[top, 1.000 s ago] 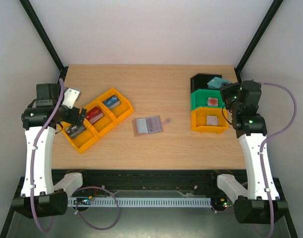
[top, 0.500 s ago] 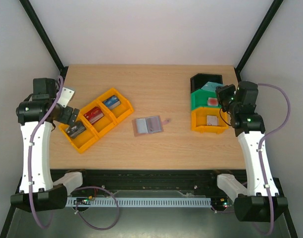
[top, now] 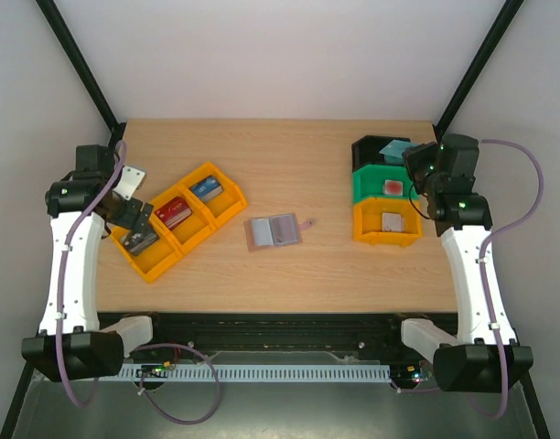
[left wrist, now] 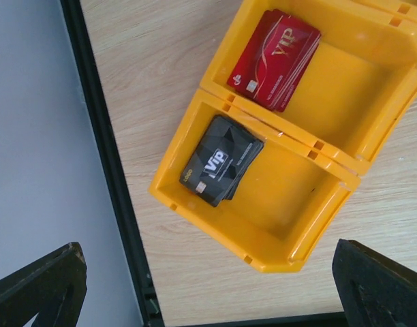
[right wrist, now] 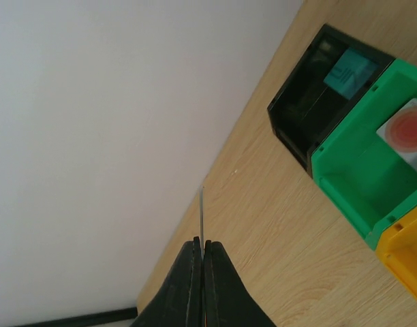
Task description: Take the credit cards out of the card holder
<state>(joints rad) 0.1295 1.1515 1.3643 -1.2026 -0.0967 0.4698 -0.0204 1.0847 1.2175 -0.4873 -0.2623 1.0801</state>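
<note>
The card holder (top: 274, 230) lies open and flat near the middle of the tabletop (top: 289, 155), pale inside facing up, its small tab pointing toward the right edge, well apart from both arms. Toward the left edge a row of three joined orange bins (left wrist: 253, 240) sits at a slant. Along the right edge, running back toward the far right corner, stand an orange bin (top: 371, 236), a green bin (top: 366, 192) and a black bin (top: 366, 152) in a touching line. The left gripper (top: 135, 218) hangs over the nearest bin of the slanted row with its jaws spread wide and nothing between them. The right gripper (right wrist: 202, 246) is raised beside the black bin with its fingers pressed together; a thin pale sliver sticks out between them, and I cannot tell what it is. In the slanted row lie a black card (left wrist: 221, 160), a red card (left wrist: 276, 58) and a blue card (top: 207, 189). A teal card (right wrist: 350, 75) rests in the black bin, a white card (right wrist: 407, 133) with a red disc in the green, a grey card (top: 393, 220) in the orange.
</note>
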